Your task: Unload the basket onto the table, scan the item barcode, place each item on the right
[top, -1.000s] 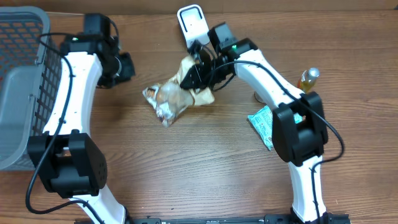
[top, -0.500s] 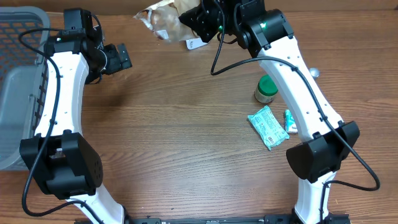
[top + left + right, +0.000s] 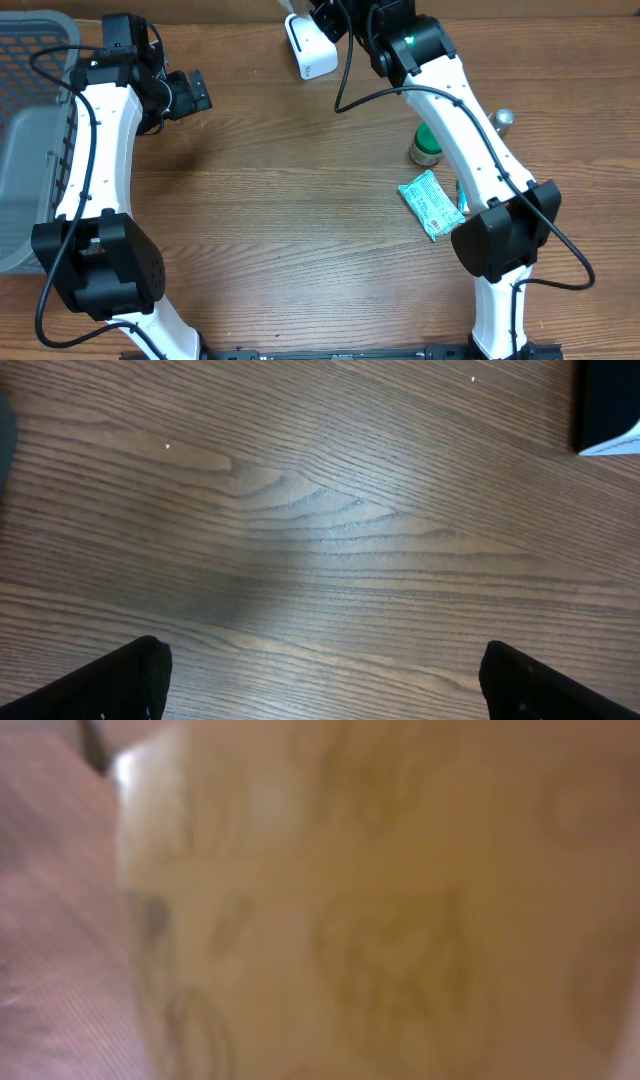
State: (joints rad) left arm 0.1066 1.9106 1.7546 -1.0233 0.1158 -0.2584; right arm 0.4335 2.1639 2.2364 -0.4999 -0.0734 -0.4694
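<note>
A blurred tan printed packet (image 3: 380, 920) fills my right wrist's view, hiding my right jaws; I cannot tell their grip. My left jaws gape wide above the brown wooden counter (image 3: 330, 510).

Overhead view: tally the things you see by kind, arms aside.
Basket: 1
Scanner: 1
Jar: 1
Packet: 1
Bottle: 1
Tube, part hidden: 1
Total: 6
</note>
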